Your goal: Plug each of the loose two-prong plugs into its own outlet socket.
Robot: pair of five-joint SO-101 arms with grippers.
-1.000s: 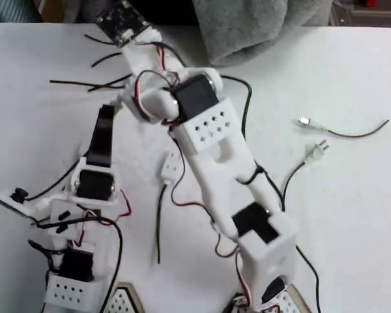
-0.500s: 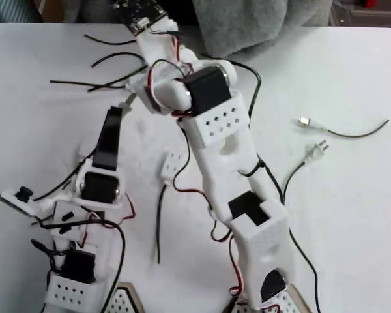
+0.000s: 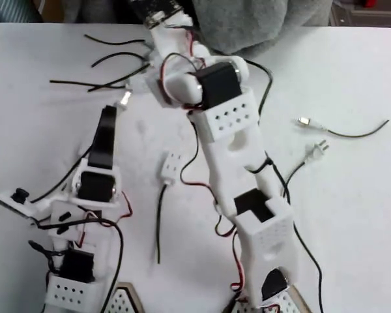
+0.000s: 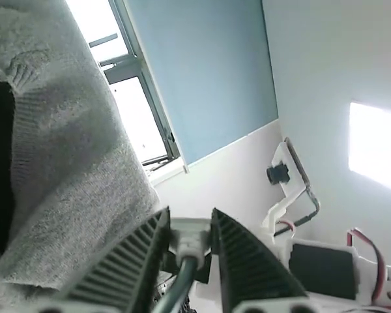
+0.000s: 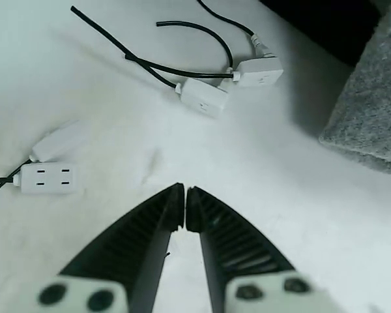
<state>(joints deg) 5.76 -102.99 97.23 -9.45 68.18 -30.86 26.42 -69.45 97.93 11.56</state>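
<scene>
My left gripper stands left of centre in the high view with its fingers pointing up and away, shut on a white two-prong plug whose dark cable runs down between the fingers; the plug's tip shows past the black finger. My right gripper is shut with nothing in it, hovering above the white table. Beyond it lie a white outlet socket with two pairs of slots and two more white outlet blocks on black cables. Another outlet block lies mid-table. Two loose plugs lie at the right.
The right arm's white body stretches from the near edge to the far edge across the table's middle. Loose black cables spread over the far left. A grey knitted cloth lies at the far edge.
The right arm has swung to the right and farther toward the far edge. The left arm has shifted only slightly, still holding its plug.
</scene>
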